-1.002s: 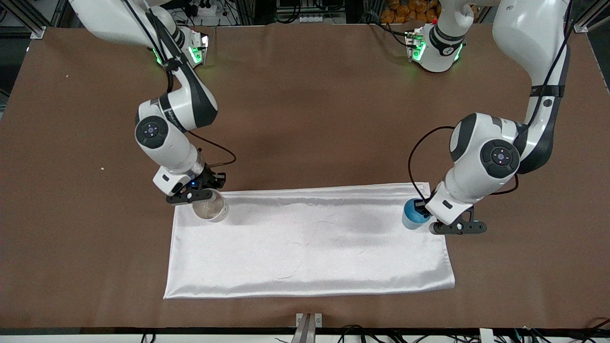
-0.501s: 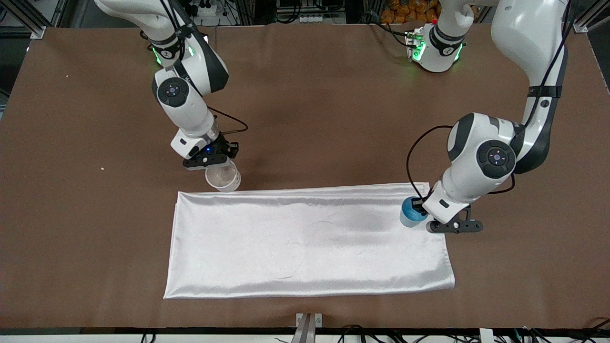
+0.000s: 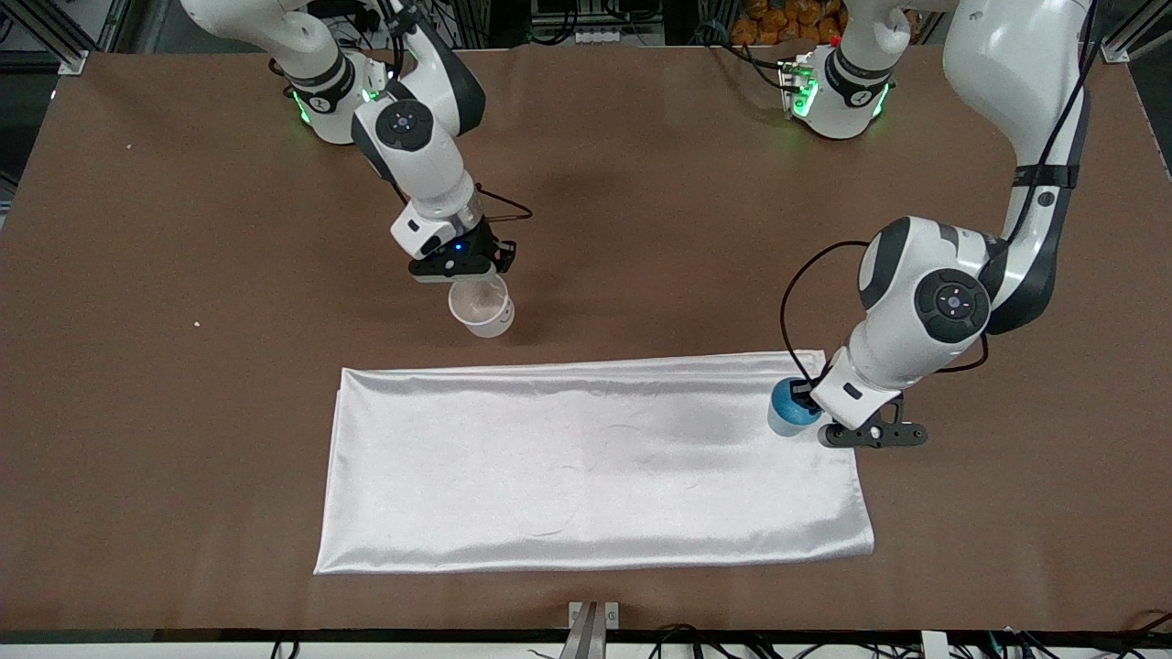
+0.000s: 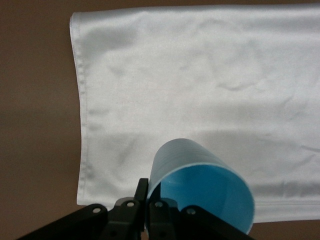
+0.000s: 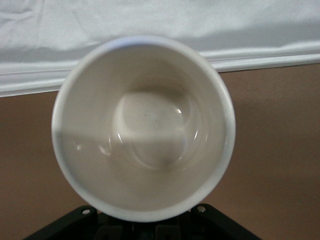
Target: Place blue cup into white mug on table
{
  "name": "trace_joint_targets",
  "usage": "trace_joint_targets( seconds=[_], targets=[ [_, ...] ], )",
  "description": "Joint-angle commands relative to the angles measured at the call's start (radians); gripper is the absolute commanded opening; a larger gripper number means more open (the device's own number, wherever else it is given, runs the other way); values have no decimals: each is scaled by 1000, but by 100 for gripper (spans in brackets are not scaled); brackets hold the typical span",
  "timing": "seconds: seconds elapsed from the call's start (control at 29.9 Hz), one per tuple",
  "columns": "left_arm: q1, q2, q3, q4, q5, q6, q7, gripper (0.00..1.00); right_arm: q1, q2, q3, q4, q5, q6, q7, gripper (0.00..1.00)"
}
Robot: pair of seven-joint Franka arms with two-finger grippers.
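Note:
My right gripper point(image 3: 465, 277) is shut on the rim of the white mug point(image 3: 482, 307) and holds it over the brown table point(image 3: 659, 229), just off the white cloth's edge that lies farther from the front camera. The mug's off-white inside point(image 5: 145, 125) is empty; its handle is hidden. My left gripper point(image 3: 809, 408) is shut on the rim of the blue cup point(image 3: 789, 408), one finger inside and one outside. The cup point(image 4: 200, 190) is tilted over the cloth's corner at the left arm's end. It does not touch the cloth.
A shiny white rectangular cloth point(image 3: 595, 458) lies flat on the table, nearer to the front camera than the mug. It also shows in the left wrist view point(image 4: 200, 75) and the right wrist view point(image 5: 150, 20). Bare brown table surrounds it.
My right gripper has carried the white mug off the cloth's corner, away from the front camera and toward the table's middle. My left gripper with the blue cup has shifted only slightly.

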Motion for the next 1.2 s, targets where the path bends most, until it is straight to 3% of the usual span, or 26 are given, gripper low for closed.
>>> trace_joint_targets(
  seconds=[0.0, 0.43, 0.9, 1.17],
  targets=[
    [-4, -10, -3, -6, 30, -11, -35, 0, 66, -26, -7, 12, 0, -2, 113, 0],
    [-4, -7, -3, -6, 30, -11, -31, 0, 157, 41, -9, 73, -6, 2, 227, 0],
    [-2, 0, -1, -6, 62, -11, -31, 0, 206, 190, -10, 81, -9, 168, 228, 0],
    [-2, 7, -1, -6, 66, -11, -31, 0, 221, 256, -13, 98, -14, 185, 228, 0]
  ],
)
